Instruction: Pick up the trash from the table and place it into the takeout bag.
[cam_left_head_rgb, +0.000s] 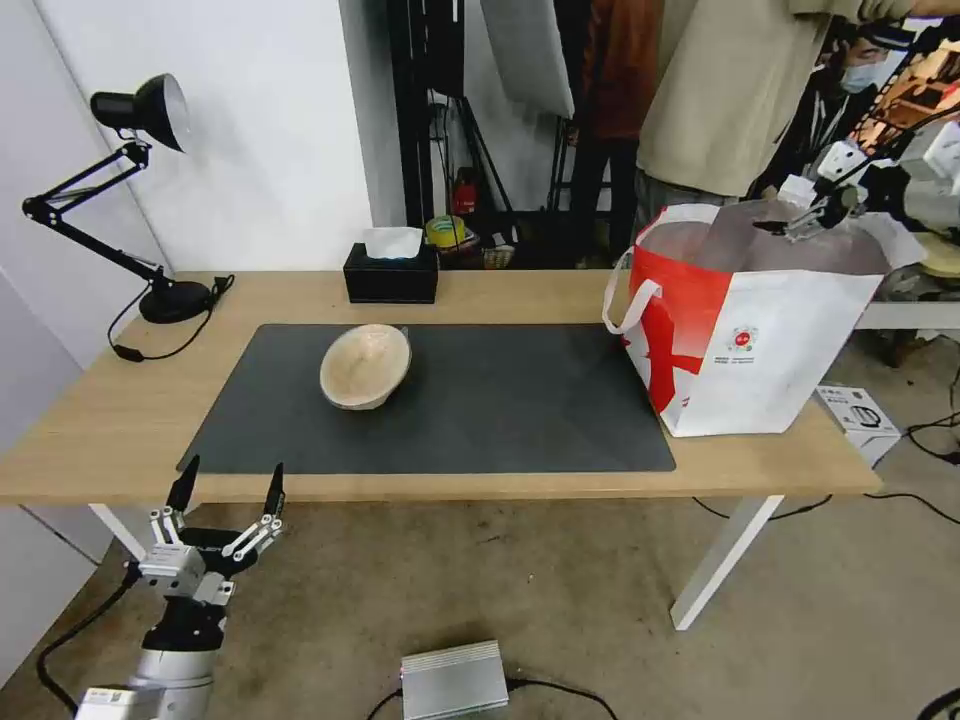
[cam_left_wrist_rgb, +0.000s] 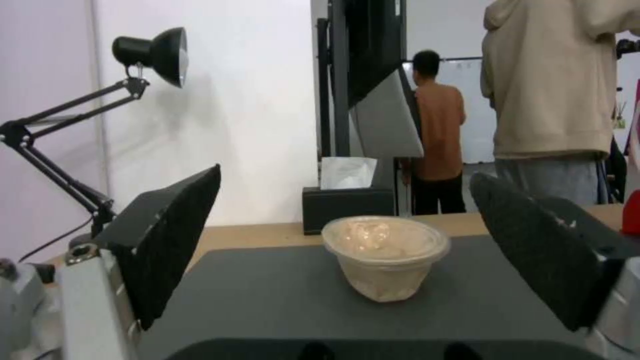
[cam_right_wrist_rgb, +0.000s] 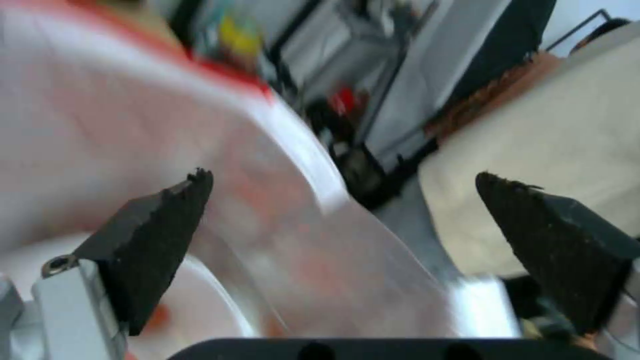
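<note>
Tan bowl stands upright on the bench's dark mat. Left end effector hangs open before the bench edge; right end effector, open, over the takeout bag.

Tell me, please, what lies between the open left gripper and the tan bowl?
Only bare dark grey mat lies between the left gripper and the tan bowl, as the left wrist view shows.

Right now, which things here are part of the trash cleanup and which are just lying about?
Part of the job:
- tan bowl on the mat
- takeout bag at the table's right end
- right tool, open, over the bag's mouth
- left tool, open, low in front of the table

Just lying about:
- tissue box
- desk lamp
- mat
</note>
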